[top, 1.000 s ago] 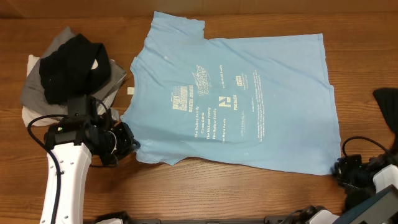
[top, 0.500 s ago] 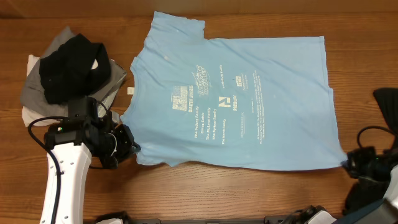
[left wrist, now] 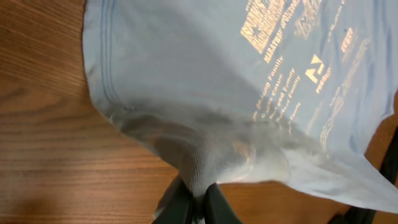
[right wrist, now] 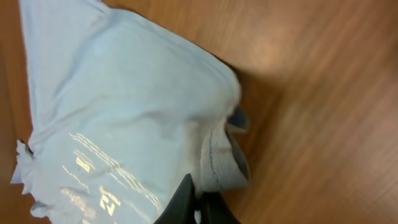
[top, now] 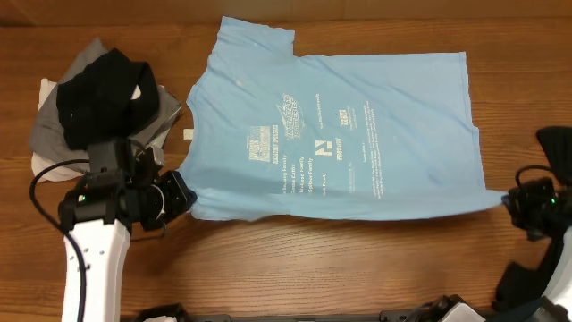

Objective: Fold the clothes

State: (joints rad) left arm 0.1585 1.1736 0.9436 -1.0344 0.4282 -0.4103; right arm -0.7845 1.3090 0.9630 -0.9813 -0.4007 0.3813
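Note:
A sky-blue T-shirt (top: 349, 125) with printed lettering lies spread on the wooden table, neck to the left. My left gripper (top: 179, 192) is shut on its near-left corner; the left wrist view shows the cloth (left wrist: 205, 112) pinched between the fingers (left wrist: 199, 202) and lifted. My right gripper (top: 511, 199) is shut on the near-right hem corner; the right wrist view shows the folded hem (right wrist: 221, 162) clamped in the fingers (right wrist: 198, 208). The near edge is pulled taut between both grippers.
A pile of black, grey and white garments (top: 98, 98) sits at the far left. A dark cloth (top: 556, 148) shows at the right edge. A small white tag (top: 189, 133) lies beside the shirt. Bare wood (top: 331, 268) runs along the near side.
Both grippers have lifted the shirt's near edge and carried it away from the table's front edge. The near hem now runs straighter and tauter between them.

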